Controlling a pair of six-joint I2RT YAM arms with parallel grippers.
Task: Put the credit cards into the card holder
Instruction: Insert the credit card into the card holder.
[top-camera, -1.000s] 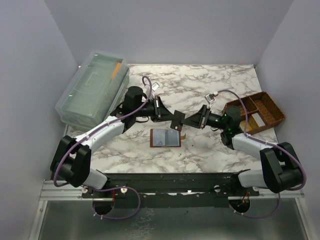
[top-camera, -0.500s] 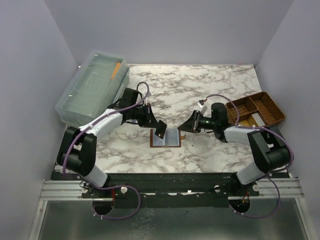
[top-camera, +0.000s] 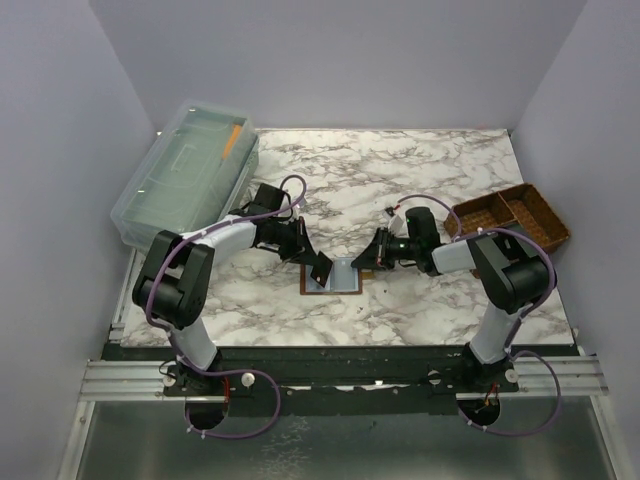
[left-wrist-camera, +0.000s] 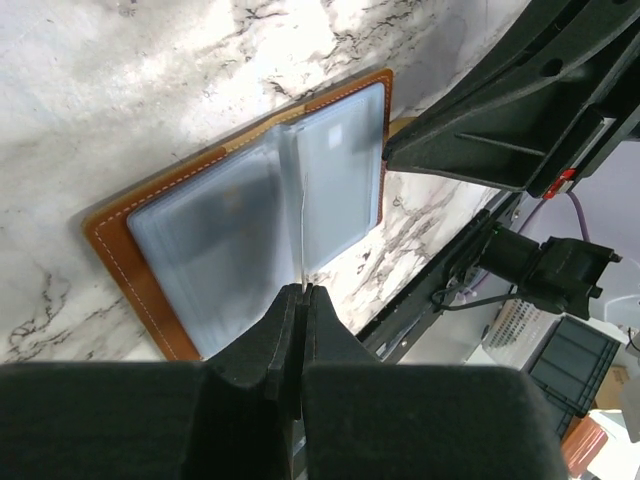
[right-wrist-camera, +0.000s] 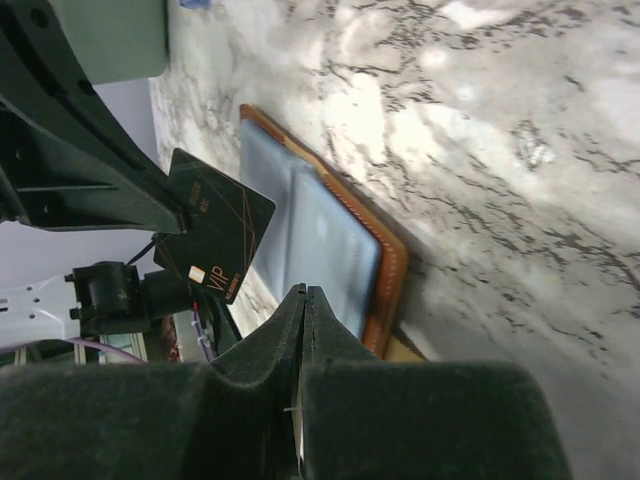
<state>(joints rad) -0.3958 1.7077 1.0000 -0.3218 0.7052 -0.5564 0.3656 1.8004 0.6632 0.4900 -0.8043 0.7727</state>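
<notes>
The card holder (top-camera: 343, 283) lies open on the marble, tan leather outside and grey-blue sleeves inside (left-wrist-camera: 230, 240). My left gripper (top-camera: 312, 258) is shut on a dark credit card (top-camera: 321, 266) with gold "VIP" lettering (right-wrist-camera: 215, 230). It holds the card on edge just above the holder's left half. From the left wrist the card shows as a thin line (left-wrist-camera: 303, 225) rising from the shut gripper (left-wrist-camera: 303, 290). My right gripper (top-camera: 362, 258) is shut, its tip (right-wrist-camera: 305, 292) at the holder's right sleeve (right-wrist-camera: 330, 240). Whether it pinches the sleeve I cannot tell.
A brown woven divided basket (top-camera: 512, 216) sits at the right edge of the table. A clear plastic lidded box (top-camera: 185, 175) stands at the back left. The two grippers almost meet over the holder.
Both arms dropped from mid-air to the holder. The left brought the card down over its left half. The right gripper, a little open before, shut at the right side.
</notes>
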